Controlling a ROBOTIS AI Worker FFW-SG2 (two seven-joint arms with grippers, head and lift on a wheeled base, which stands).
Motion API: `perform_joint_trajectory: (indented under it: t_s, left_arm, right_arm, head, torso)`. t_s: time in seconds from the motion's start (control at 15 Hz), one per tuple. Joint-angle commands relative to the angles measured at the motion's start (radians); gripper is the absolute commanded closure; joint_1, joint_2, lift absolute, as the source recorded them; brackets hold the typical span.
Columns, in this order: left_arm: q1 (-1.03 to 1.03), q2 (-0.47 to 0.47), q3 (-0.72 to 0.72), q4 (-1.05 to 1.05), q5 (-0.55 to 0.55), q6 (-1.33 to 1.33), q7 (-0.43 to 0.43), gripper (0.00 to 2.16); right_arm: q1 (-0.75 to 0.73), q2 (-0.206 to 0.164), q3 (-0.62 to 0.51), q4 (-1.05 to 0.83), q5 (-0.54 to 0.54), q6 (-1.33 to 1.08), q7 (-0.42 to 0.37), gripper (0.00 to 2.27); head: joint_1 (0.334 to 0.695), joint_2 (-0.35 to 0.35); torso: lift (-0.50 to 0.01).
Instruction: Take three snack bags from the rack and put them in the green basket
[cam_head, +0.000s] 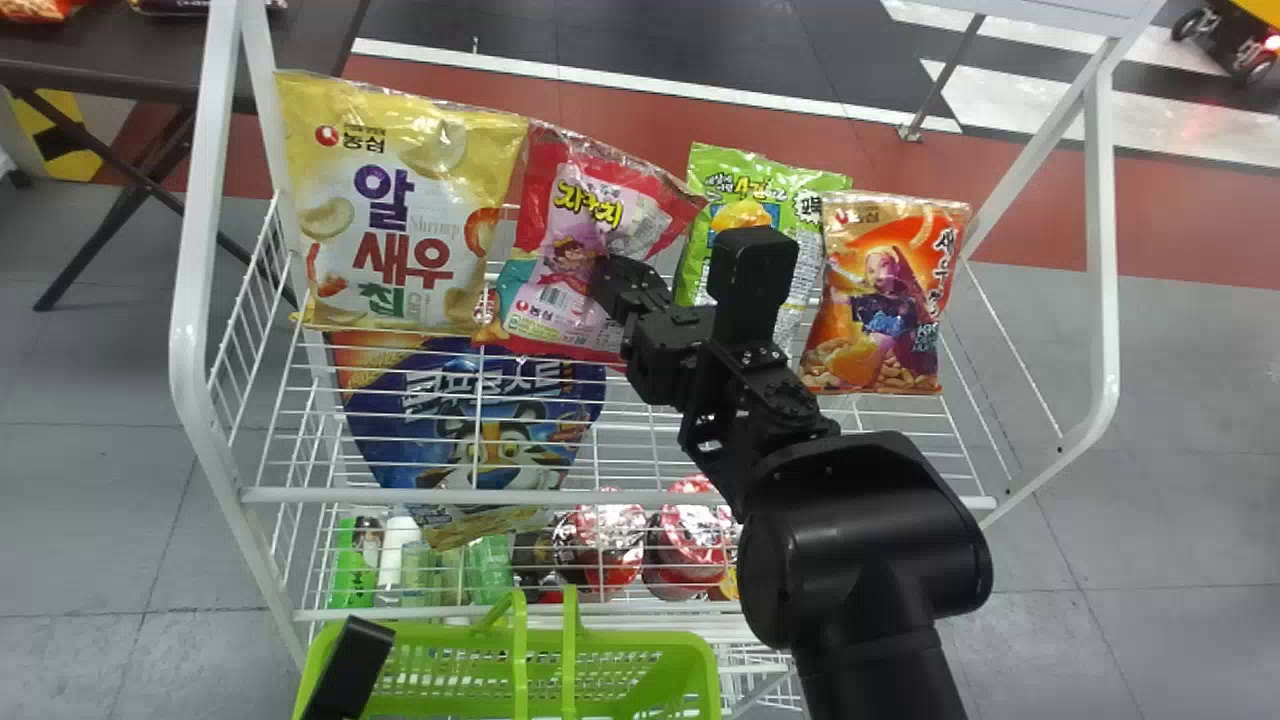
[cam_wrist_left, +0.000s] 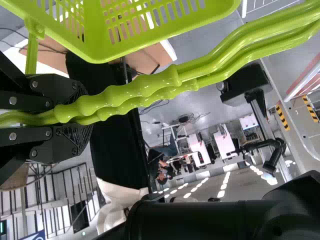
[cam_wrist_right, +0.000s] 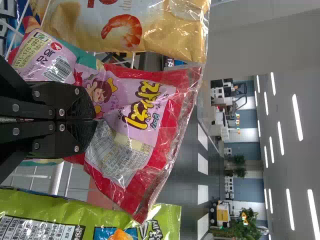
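In the left wrist view, the left gripper (cam_wrist_left: 82, 117) clamps basket handles (cam_wrist_left: 150, 86); elsewhere, the right gripper (cam_head: 606, 282) pinches a red bag (cam_head: 560, 265).

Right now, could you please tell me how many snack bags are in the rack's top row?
4, left to right: the yellow bag, the red-and-pink bag at the right gripper, the green bag and the orange bag. More may be hidden behind them.

Free room: white wire shelf (cam_head: 596, 450), right of orange glossy snack bag (cam_head: 880, 300). In way: white metal front rail (cam_head: 620, 497); raised green plastic handles (cam_head: 520, 665) over green slatted plastic basket (cam_head: 665, 640).
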Motion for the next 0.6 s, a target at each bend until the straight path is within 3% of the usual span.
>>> perform_joint_trajectory:
  t_s: [0.0, 0.53]
  left_arm:
    - [0.001, 0.000, -0.006, -0.001, -0.004, 0.002, 0.000, 1.75]
    - [0.007, 0.000, -0.005, -0.002, -0.005, 0.002, 0.001, 1.75]
  right_arm:
    - [0.010, 0.001, -0.016, -0.013, -0.028, -0.003, 0.007, 1.99]
    - [0.061, 0.001, 0.016, -0.132, -0.066, -0.006, 0.048, 1.99]
  head:
    - [0.695, -0.266]
    - [0.695, -0.256]
  torso:
    - [-0.015]
    - [-0.015]
